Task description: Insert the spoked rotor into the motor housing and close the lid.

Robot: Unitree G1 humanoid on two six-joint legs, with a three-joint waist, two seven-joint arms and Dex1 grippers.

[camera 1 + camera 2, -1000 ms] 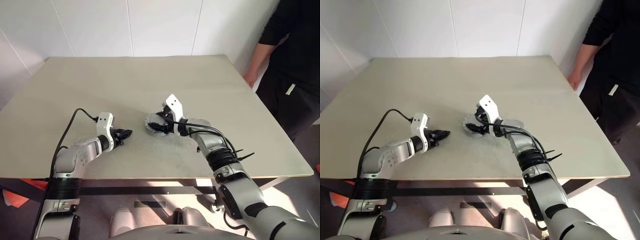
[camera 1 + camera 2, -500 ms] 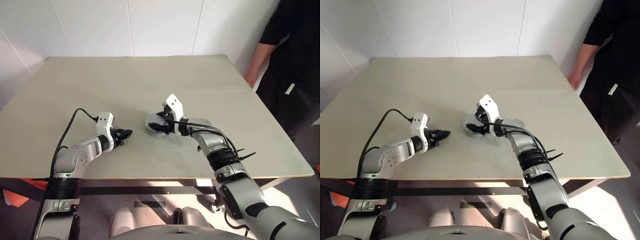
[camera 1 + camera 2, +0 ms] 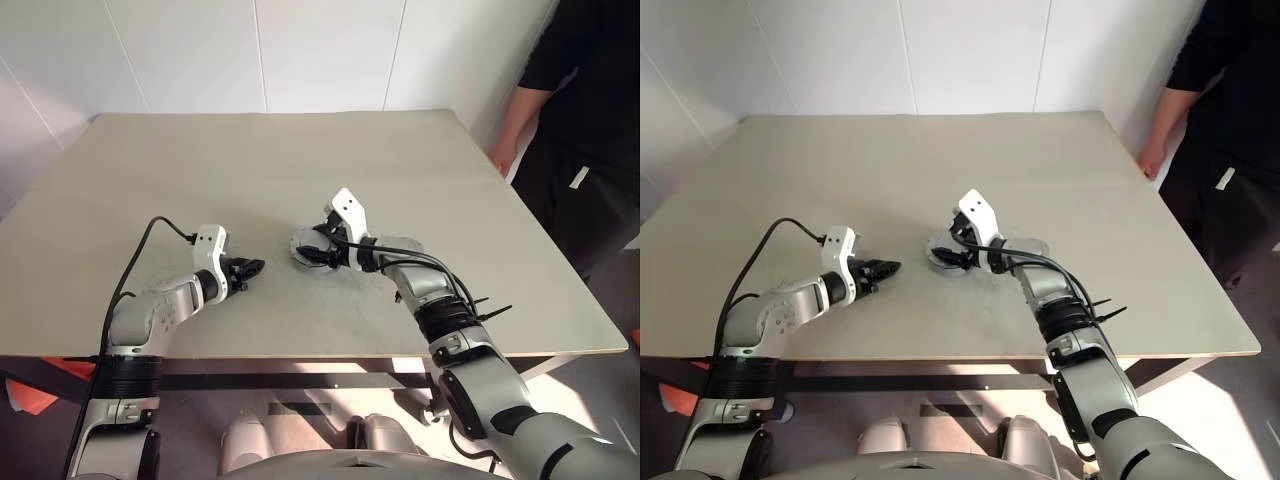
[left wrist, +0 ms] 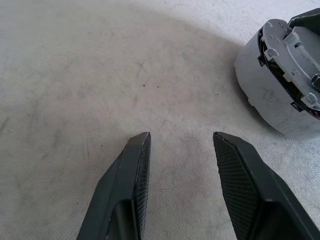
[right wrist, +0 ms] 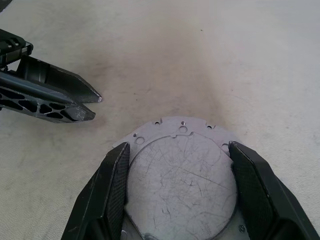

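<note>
The motor housing (image 3: 303,243), a squat grey round part, stands near the middle of the table. Seen from the right wrist, its flat scratched face (image 5: 182,185) and holed flange lie between my right gripper's (image 5: 178,146) fingers, which press against both sides. A round grey joint of my right arm lies just behind my right wrist and is partly covered by it. My left gripper (image 3: 255,265) hovers low over the table to the left of the housing (image 4: 265,95), apart from it, open and empty (image 4: 181,136). The spoked rotor is hidden.
The beige table (image 3: 300,160) stretches wide behind and to the left of both arms. A person in black (image 3: 580,120) stands at its right edge with a hand by the corner. A black cable runs along my left arm.
</note>
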